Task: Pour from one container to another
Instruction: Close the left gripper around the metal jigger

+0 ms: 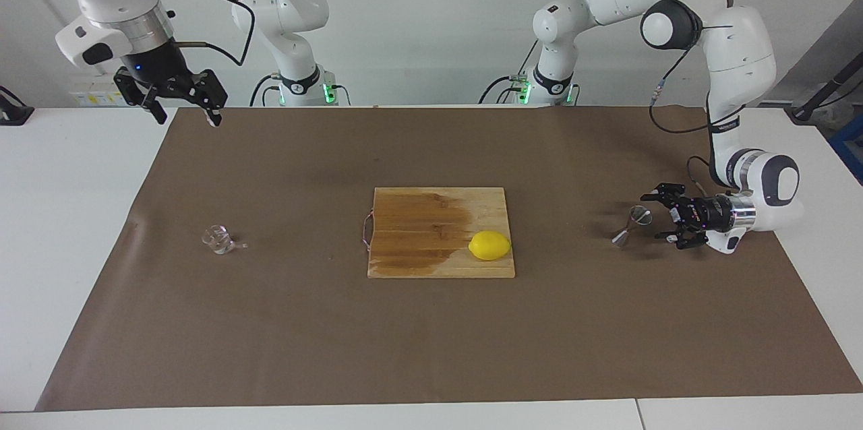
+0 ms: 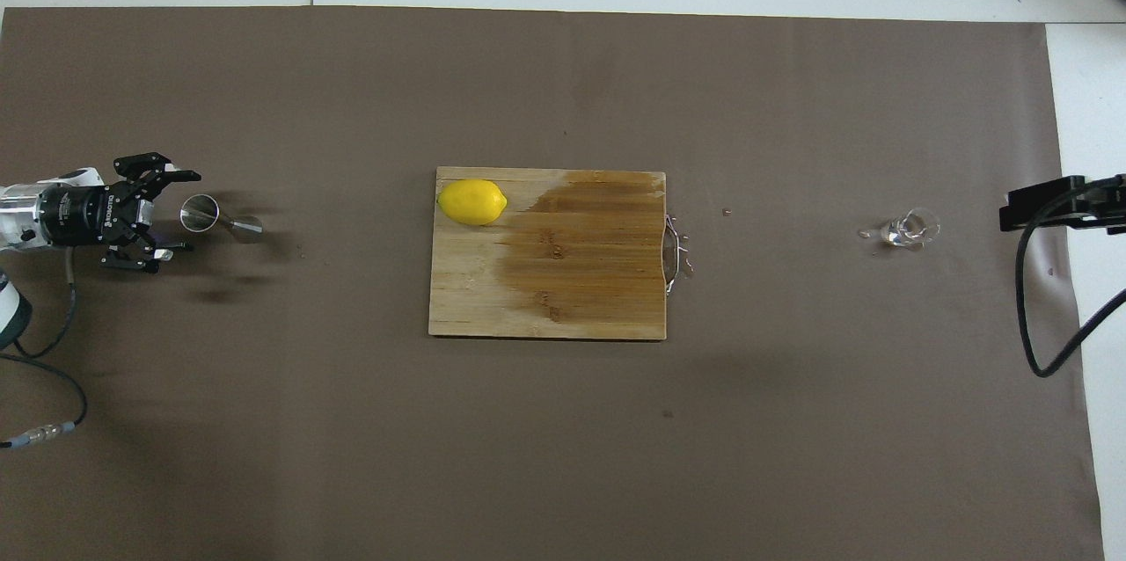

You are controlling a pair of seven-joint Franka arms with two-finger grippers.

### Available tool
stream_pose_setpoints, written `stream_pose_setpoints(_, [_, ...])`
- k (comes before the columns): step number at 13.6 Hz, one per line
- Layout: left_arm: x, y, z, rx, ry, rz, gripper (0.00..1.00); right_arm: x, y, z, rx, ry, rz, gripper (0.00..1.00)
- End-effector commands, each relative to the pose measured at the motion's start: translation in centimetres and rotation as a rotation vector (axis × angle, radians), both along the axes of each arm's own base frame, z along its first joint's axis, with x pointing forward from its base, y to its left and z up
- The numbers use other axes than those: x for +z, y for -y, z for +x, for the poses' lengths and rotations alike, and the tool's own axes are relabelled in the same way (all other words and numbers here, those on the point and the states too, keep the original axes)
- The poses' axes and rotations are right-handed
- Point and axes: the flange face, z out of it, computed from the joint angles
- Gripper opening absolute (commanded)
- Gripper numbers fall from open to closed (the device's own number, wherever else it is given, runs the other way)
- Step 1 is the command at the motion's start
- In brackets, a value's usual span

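From the facing view, my left gripper (image 1: 656, 218) sits low and sideways, fingers spread wide and holding nothing, just beside the steel jigger (image 1: 632, 224) at the left arm's end of the brown mat (image 1: 270, 349). I think it is lined up to grab the jigger. My right gripper (image 1: 182, 106) waits up high, spread wide and holding nothing too. The glass cup (image 1: 217, 240) stands alone at the right arm's end. From the overhead view, the jigger (image 2: 220, 220) stands upright, near the left gripper (image 2: 179, 220). The lemon (image 2: 472, 201) rests on the cutting board (image 2: 545, 306), well apart from the cup (image 2: 908, 231), so there is lots of open mat (image 2: 528, 455) to move in.
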Motion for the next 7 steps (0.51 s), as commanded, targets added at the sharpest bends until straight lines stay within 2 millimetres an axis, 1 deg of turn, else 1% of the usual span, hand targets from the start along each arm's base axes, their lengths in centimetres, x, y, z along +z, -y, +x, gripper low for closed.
stream_pose_setpoints(1, [-0.31,0.77,-0.04,-0.011,0.004,-0.021,1.0,0.35,-0.07,-0.69,0.013,-0.004,-0.008,1.0])
stream_pose_setpoints(7, [-0.45,1.74,0.25,-0.026,0.042,-0.029,1.0,0.35,-0.07,-0.69,0.013,-0.004,-0.008,1.0])
